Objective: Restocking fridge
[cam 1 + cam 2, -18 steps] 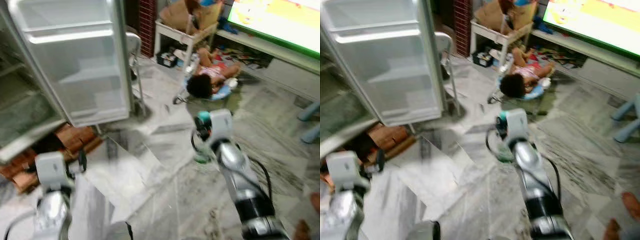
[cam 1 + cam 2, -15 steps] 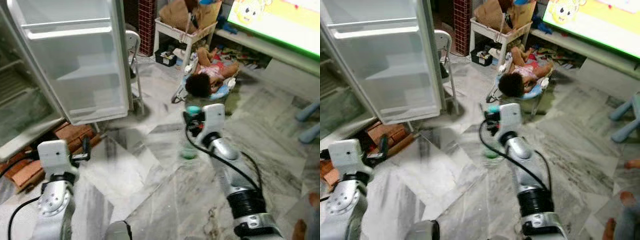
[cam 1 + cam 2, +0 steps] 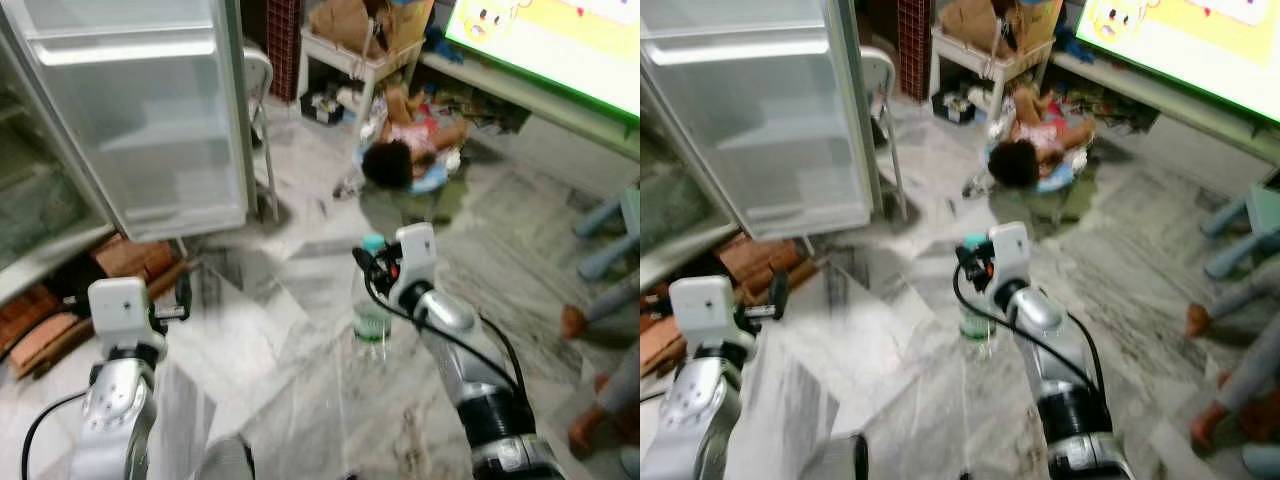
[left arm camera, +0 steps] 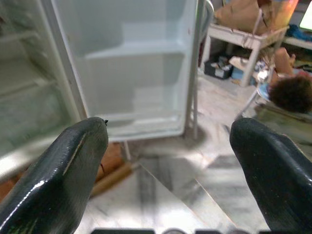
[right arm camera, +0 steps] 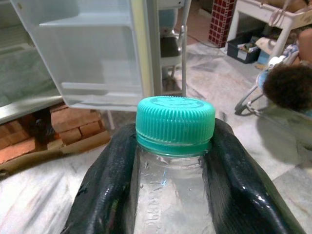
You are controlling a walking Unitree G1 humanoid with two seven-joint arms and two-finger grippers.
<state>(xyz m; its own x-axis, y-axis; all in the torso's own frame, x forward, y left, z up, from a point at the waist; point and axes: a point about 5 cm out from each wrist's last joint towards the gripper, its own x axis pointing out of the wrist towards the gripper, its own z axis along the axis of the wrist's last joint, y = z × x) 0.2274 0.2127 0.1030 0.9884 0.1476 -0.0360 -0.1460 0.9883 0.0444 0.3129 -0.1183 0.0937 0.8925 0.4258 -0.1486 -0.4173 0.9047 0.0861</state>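
A clear plastic water bottle (image 3: 371, 303) with a teal cap (image 5: 174, 119) hangs upright over the marble floor. My right gripper (image 3: 378, 268) is shut on its neck, and both black fingers (image 5: 105, 190) press against it just under the cap. The fridge (image 3: 30, 195) stands at the far left with its door (image 3: 150, 120) swung open and bare door shelves showing. My left gripper (image 4: 168, 129) is open and holds nothing. It is low at the left (image 3: 183, 297) and faces the open door.
A person lies in a low blue seat on a metal frame ahead. Behind are a white table with boxes (image 3: 365, 50), a lit screen (image 3: 545, 30) and a chair (image 3: 258, 80) beside the door. Bricks (image 3: 130, 258) prop the fridge. Another person's feet (image 3: 585, 325) are at the right.
The head view has shifted. My right arm has carried the bottle a little left and nearer to me. A person's legs have come in at the right edge.
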